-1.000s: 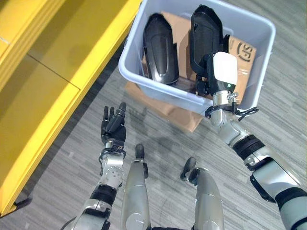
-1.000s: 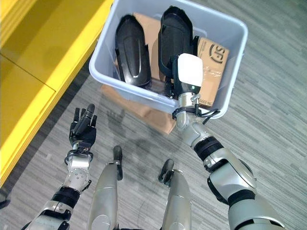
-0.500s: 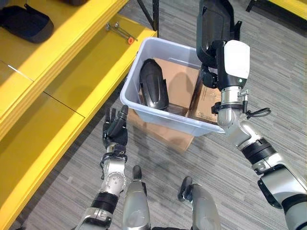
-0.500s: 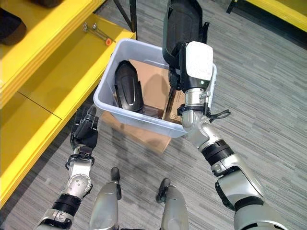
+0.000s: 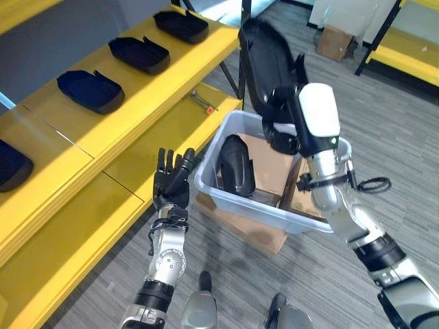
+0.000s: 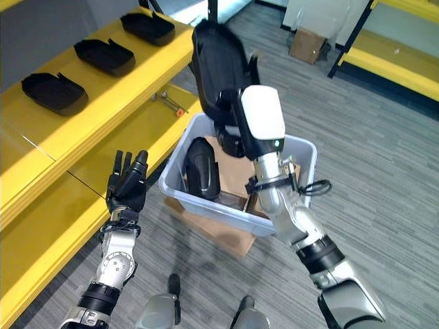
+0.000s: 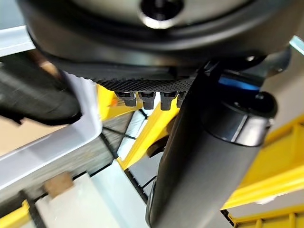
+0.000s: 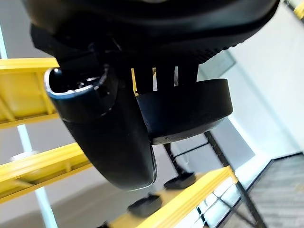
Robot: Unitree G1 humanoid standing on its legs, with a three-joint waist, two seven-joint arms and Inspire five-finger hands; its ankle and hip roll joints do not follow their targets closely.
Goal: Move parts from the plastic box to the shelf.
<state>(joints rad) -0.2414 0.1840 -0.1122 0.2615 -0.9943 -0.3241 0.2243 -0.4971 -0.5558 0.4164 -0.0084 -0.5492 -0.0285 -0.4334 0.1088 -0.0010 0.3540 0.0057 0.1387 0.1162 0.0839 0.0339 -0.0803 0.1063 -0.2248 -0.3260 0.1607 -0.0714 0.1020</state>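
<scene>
Right hand [image 5: 285, 130], centre of the left eye view, is clamped on the lower end of a long black shell part [image 5: 264, 65] and carries it raised above the grey plastic box [image 5: 329, 223], tilted toward the yellow shelf [image 5: 137, 103] at upper left. In the right wrist view the thumb [image 8: 114, 137] wraps one face of the part's rim [image 8: 190, 114] with the fingers on the other side.

A second black part [image 5: 235, 164] lies in the box, leaning against its near-left wall. The box sits on a cardboard carton [image 5: 240, 229] on the floor. Four like parts [image 5: 89, 89] lie hollow side up in a row on the upper shelf level; a small tool with a red tip [image 5: 202, 103] lies on the level below.

Left hand [image 5: 171, 184], lower left of centre, is held up with fingers spread and holding nothing, just beside the box's near-left corner.

Handling, as judged: the part looks like a rigid moulded shell, thin-walled and probably light, with a smooth, glossy outer skin that may slip. Held by one end, its length acts as a lever, so it may swing. The rim or narrow end gives the surest hold; the second part's upper end is the exposed place to take.
</scene>
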